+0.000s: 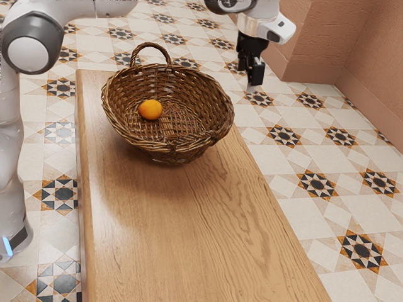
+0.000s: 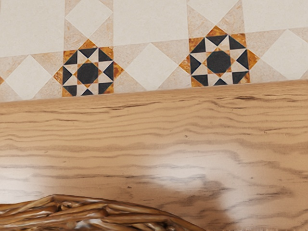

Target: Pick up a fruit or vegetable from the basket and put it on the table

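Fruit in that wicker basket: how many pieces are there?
1: a round orange fruit, inside the basket, off its middle toward the exterior view's left. The near wall might hide something small.

Overall light: the scene is brightly and softly lit, with pale tones spread across the cream patterned tile floor (image 1: 332, 220).
Brown wooden worktop (image 1: 189, 220): in the exterior view, a pale sheen is cast along the exterior view's left; in the wrist view, whitish glare is thrown in broad patches, and the grain is partly washed out there.
Brown woven wicker basket (image 1: 179, 146): its hollow is shaded, a soft-edged shadow is laid beneath it, and small glints are caught on its rim.
Round orange fruit (image 1: 150, 110): its skin is brightly lit, with gentle shading.
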`<state>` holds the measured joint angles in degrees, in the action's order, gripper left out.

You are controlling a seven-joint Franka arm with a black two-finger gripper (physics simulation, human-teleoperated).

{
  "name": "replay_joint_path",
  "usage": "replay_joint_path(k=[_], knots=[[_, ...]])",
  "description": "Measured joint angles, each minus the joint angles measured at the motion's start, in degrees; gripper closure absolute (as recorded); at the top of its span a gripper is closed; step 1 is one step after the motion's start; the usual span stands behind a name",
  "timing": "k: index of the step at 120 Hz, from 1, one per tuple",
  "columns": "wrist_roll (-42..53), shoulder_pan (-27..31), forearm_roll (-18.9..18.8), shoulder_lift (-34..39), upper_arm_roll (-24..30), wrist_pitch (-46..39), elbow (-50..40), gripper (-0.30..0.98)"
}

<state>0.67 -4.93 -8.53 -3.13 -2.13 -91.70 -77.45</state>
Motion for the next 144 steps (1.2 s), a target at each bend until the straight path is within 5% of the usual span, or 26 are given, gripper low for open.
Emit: replay_joint_path(k=[38,79,144], knots=[[-0.2,-0.5,2.9,0.6,-0.6,3.9,-1.2,0.01],[2.1,0.2,4.4,19.9,-5.4,-0.6,-28.6,0.01],[12.0,0.1,0.5,25.4,-15.8,-10.5,-43.6,0.01]])
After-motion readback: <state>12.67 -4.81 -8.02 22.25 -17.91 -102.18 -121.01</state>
